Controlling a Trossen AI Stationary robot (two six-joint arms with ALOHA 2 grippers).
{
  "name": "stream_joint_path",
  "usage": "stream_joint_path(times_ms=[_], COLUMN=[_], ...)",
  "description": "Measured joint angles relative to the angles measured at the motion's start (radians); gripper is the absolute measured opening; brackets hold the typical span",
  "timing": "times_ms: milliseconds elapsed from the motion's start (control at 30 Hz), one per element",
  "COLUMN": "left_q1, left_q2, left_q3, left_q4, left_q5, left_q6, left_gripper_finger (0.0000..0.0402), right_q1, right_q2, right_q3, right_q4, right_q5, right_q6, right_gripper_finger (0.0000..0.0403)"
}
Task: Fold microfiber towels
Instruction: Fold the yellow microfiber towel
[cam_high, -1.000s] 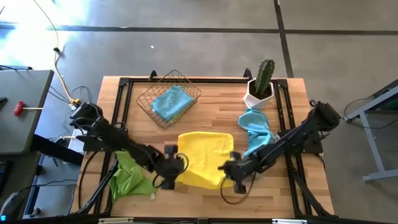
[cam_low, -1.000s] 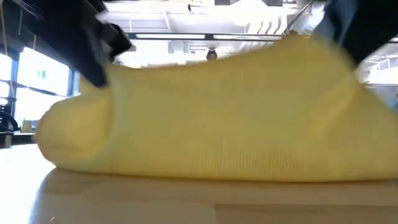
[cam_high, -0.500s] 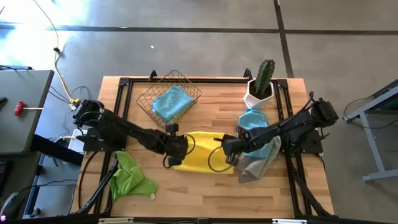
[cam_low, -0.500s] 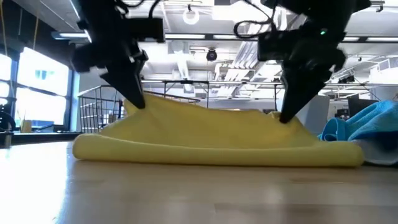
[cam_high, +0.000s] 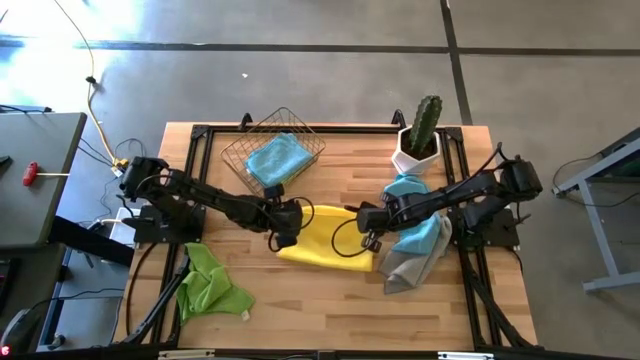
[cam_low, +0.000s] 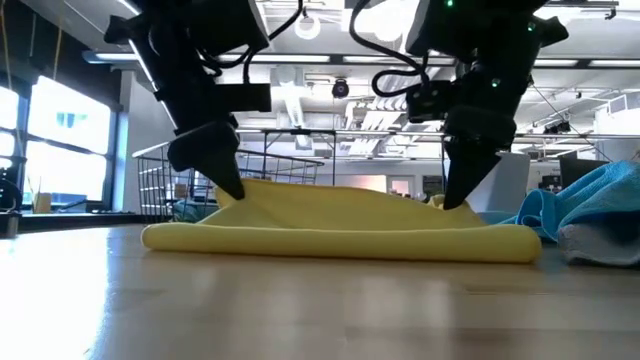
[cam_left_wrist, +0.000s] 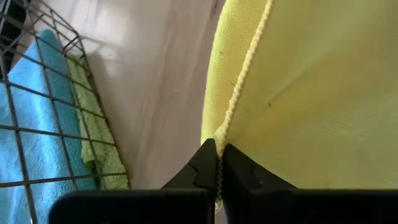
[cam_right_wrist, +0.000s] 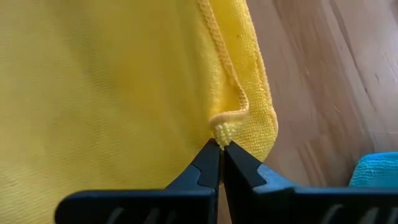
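Up close, both wrist views show left fingers (cam_left_wrist: 217, 163) and right fingers (cam_right_wrist: 221, 163) pinching yellow towel (cam_high: 322, 238) corners

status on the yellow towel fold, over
Left gripper and right gripper both shut on yellow microfiber towel corners. Towel folded over. Wire basket close behind.

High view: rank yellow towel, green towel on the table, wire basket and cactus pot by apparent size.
1. wire basket and yellow towel, folded in half: too close to rank.
2. green towel, crumpled at the near left.
3. cactus pot, clearly smallest.
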Motion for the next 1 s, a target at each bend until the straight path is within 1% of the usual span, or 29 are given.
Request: stream_joint_path(times_ms=[67, 233, 300, 400, 533, 700, 867, 1000], left_q1=[0.004, 0.0, -0.017, -0.032, -0.036, -0.035, -0.036, -0.034], left_q2=[0.0, 0.0, 0.001, 0.002, 0.013, 0.011, 0.013, 0.038], left_q3=[0.0, 0.0, 0.0, -0.002, -0.002, -0.001, -0.001, -0.001], left_q4=[0.001, 0.02, 0.026, 0.051, 0.095, 0.137, 0.166, 0.183], left_q5=[-0.006, 0.024, 0.01, -0.027, -0.034, -0.053, -0.15, -0.156], left_q6=[-0.002, -0.022, -0.022, 0.016, 0.112, 0.147, 0.177, 0.189], left_gripper_finger=[0.0, 0.0, 0.0, 0.0, 0.0, 0.0, 0.0, 0.0], right_q1=[-0.002, 0.003, 0.01, 0.011, 0.01, 0.011, 0.011, 0.01], right_q2=[0.0, 0.0, 0.0, 0.0, 0.0, 0.0, 0.0, 0.0], right_q3=[0.0, 0.0, 0.0, 0.0, 0.0, 0.0, 0.0, 0.0], right_q4=[0.0, -0.001, -0.005, -0.005, -0.005, -0.011, -0.047, -0.057], right_q5=[0.0, 0.0, 0.0, -0.001, 0.0, 0.003, 0.123, 0.148], right_q6=[0.018, 0.008, -0.01, -0.011, -0.009, -0.009, -0.008, -0.008], right_gripper_finger=[0.0, 0.0, 0.0, 0.0, 0.0008, 0.0023, 0.0025, 0.0025])
